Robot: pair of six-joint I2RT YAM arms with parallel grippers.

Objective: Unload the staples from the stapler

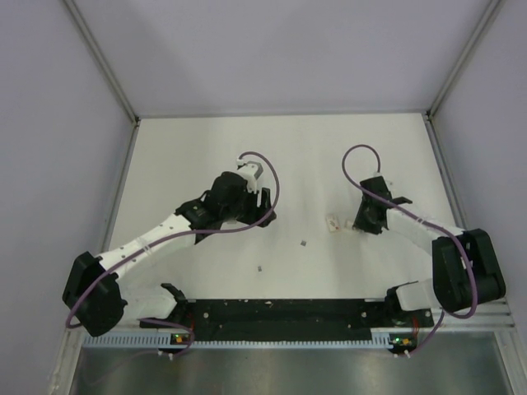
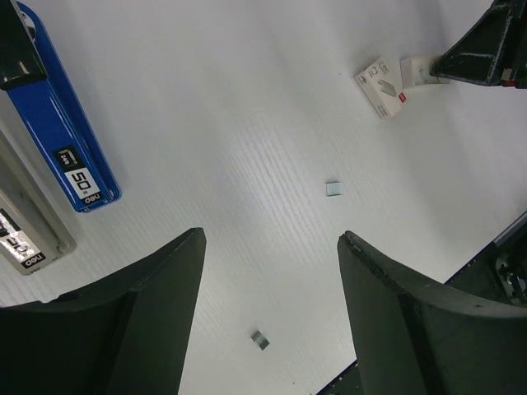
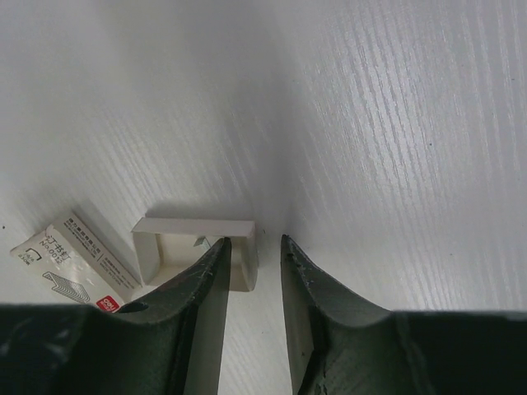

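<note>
Fingers (image 2: pixel 156 313) of my left end effector (image 2: pixel 270 239), matte black wedges, stand wide apart over the ribbed white worktop (image 2: pixel 247 99), holding nothing. Staples (image 2: pixel 260 339) lie loose there as small silvery blocks, one between my fingertips and another (image 2: pixel 333 188) farther out. Beyond, at far left, the stapler (image 2: pixel 58 132) lies opened, its glossy blue arm beside a second, grey stapler. My right end effector (image 3: pixel 254 243) is narrowly apart, straddling one wall of a shallow white cardboard tray (image 3: pixel 193 224). A printed sleeve (image 3: pixel 70 263) lies just beside it.
</note>
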